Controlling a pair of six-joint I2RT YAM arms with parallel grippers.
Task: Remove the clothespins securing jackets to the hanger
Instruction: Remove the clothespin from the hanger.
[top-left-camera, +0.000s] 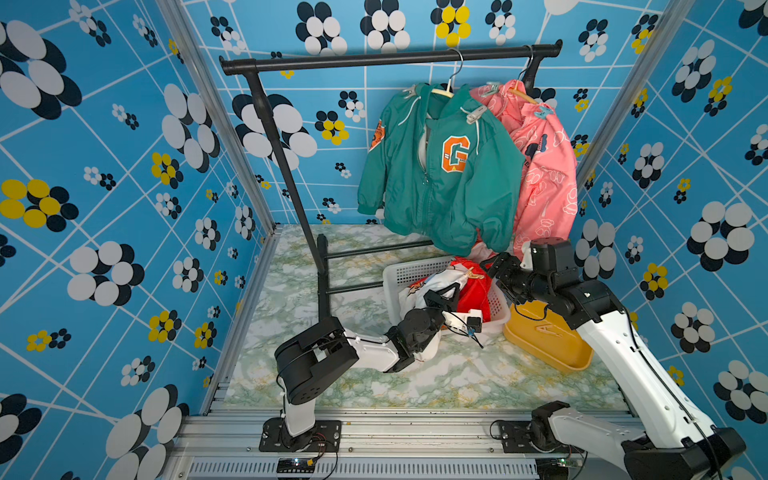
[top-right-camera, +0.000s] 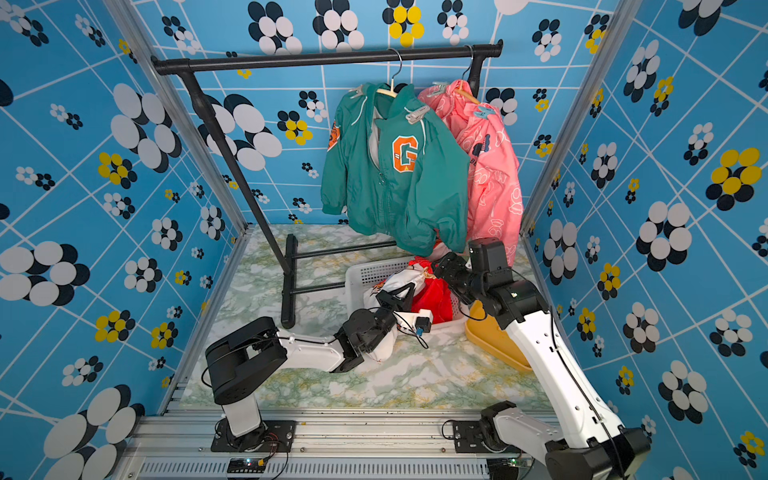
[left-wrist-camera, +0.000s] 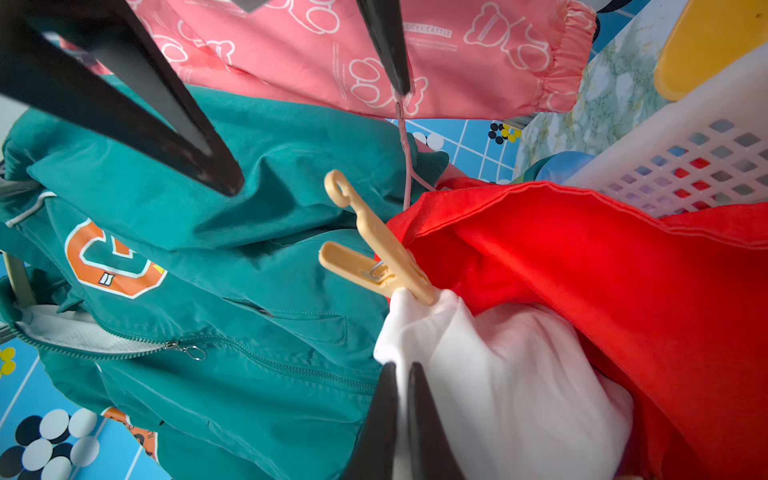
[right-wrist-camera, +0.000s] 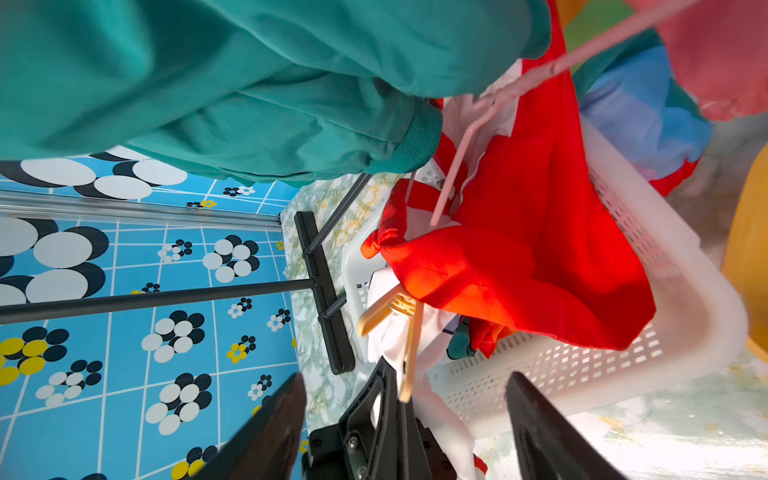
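Observation:
The red jacket (top-left-camera: 473, 291) with white sleeves lies bunched in the white basket (top-left-camera: 405, 272). My left gripper (left-wrist-camera: 401, 370) is shut on its white sleeve (left-wrist-camera: 478, 374), just below a tan clothespin (left-wrist-camera: 382, 249) clipped to that sleeve. My right gripper (right-wrist-camera: 407, 378) hangs open above the same clothespin (right-wrist-camera: 399, 316), its fingers (left-wrist-camera: 174, 137) apart from it. The green jacket (top-left-camera: 436, 174) and pink jacket (top-left-camera: 544, 174) hang on wooden hangers (top-left-camera: 442, 91). Whitish clothespins (top-left-camera: 476, 114) sit on the green one's shoulders and pale teal ones (top-left-camera: 544, 111) on the pink one's.
The black garment rack (top-left-camera: 390, 58) stands at the back with its foot bars (top-left-camera: 328, 270) left of the basket. A yellow bin (top-left-camera: 548, 336) lies to the basket's right, under my right arm. A thin pink cord (right-wrist-camera: 457, 166) dangles into the basket.

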